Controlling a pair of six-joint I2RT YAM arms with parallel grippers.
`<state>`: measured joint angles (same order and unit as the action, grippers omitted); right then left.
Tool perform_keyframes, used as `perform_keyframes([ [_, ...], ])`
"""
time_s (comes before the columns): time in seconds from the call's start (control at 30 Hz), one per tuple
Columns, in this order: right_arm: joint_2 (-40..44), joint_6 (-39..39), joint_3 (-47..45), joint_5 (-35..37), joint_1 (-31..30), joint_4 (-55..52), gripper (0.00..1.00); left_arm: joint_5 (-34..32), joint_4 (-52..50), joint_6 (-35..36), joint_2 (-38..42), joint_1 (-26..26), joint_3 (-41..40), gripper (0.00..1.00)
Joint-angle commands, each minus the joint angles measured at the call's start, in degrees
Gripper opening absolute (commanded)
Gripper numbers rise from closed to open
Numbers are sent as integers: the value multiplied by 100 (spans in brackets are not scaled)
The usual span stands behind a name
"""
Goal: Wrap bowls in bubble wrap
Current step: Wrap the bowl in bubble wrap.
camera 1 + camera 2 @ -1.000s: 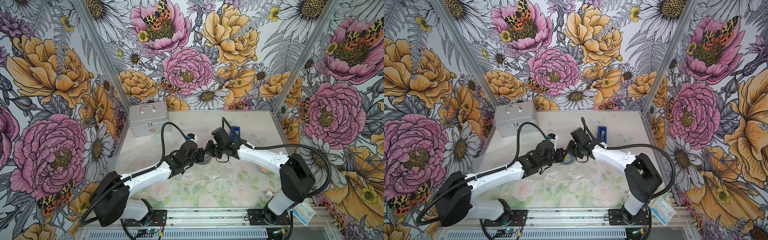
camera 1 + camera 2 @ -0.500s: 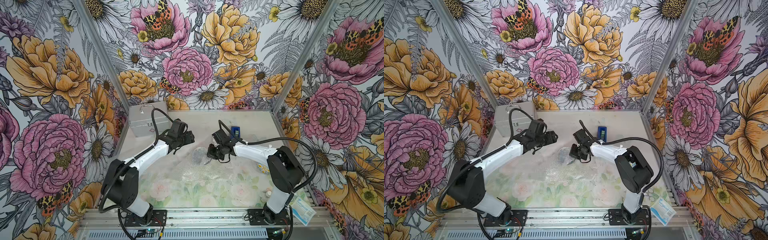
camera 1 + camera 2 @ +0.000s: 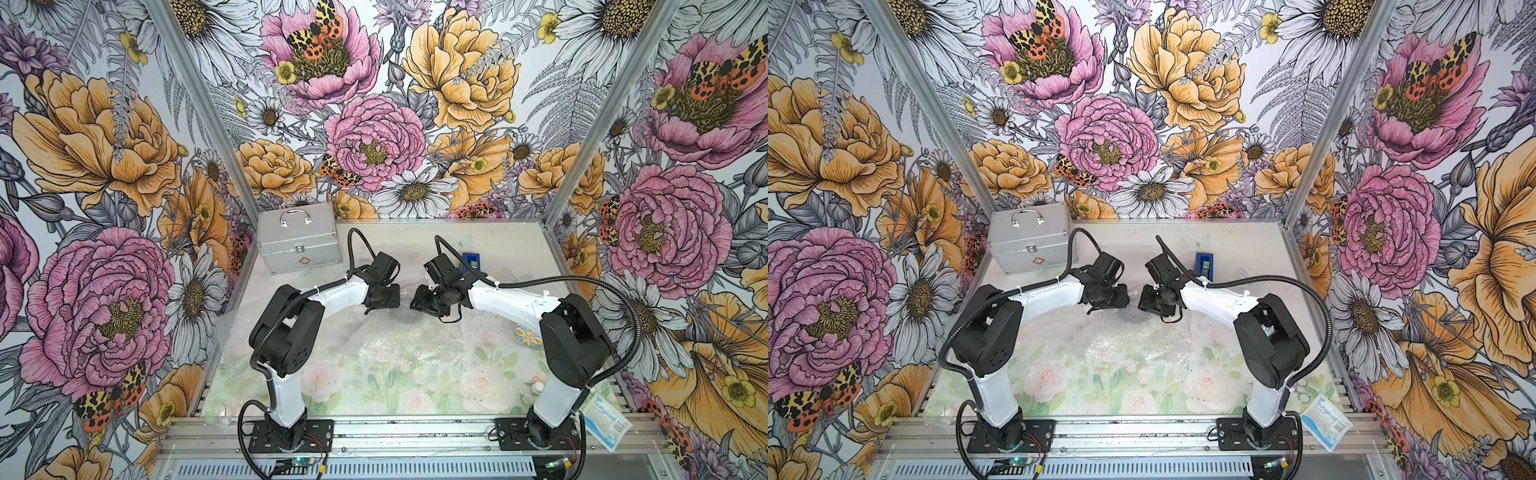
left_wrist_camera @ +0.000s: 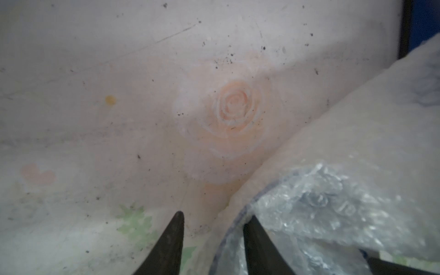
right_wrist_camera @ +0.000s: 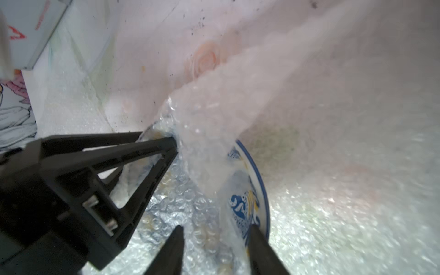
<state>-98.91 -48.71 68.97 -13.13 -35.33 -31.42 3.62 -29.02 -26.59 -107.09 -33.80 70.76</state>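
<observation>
While half covered by a fold of bubble wrap (image 5: pixel 207 133) at mid-table, listed thus: one bowl (image 5: pixel 250 197), left gripper (image 4: pixel 215 219) parted astride its rim, right gripper (image 5: pixel 215 231) parted over the wrap on it, holding nothing; second bowl (image 3: pixel 527 336) uncovered beside the right arm (image 3: pixel 511 299).

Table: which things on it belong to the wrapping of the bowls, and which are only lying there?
For the job:
- bubble wrap
- bowl partly under the wrap
- second bowl
- blue dispenser

Lying about:
- metal case
- Surgical packet
</observation>
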Motion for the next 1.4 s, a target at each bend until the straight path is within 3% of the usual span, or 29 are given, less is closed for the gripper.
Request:
perform_keyframes([
  [0.0, 909, 116, -319, 632, 53, -602, 68, -362, -331, 32, -168, -110, 157, 32],
  [0.1, 1470, 79, -979, 815, 213, -956, 75, -519, -386, -51, -51, -154, 88, 30],
  [0.3, 2075, -77, -2126, 869, 317, -1169, 74, -616, -386, -227, 458, -144, -222, 25],
  [0.53, 1678, 188, -2152, 1190, 546, -1148, 72, -288, -320, -277, 688, -134, -413, 29],
  [0.87, 1159, 503, -1722, 860, 1261, -322, 70, 21, -315, -277, 724, 14, -531, 35],
  [1.03, 435, 674, -1444, 843, 1250, -286, 59, -36, -315, -337, 812, -8, -576, 40],
  [1.2, 646, 659, -1560, 664, 1170, -295, 14, 7, -256, -419, 687, -69, -576, 41],
  [1.27, 979, 693, -1562, 576, 1081, -295, 2, -1, -247, -476, 654, -91, -591, 41],
  [1.37, 1533, 780, -1380, 453, 835, -295, 0, -34, -210, -520, 704, -79, -640, 41],
])
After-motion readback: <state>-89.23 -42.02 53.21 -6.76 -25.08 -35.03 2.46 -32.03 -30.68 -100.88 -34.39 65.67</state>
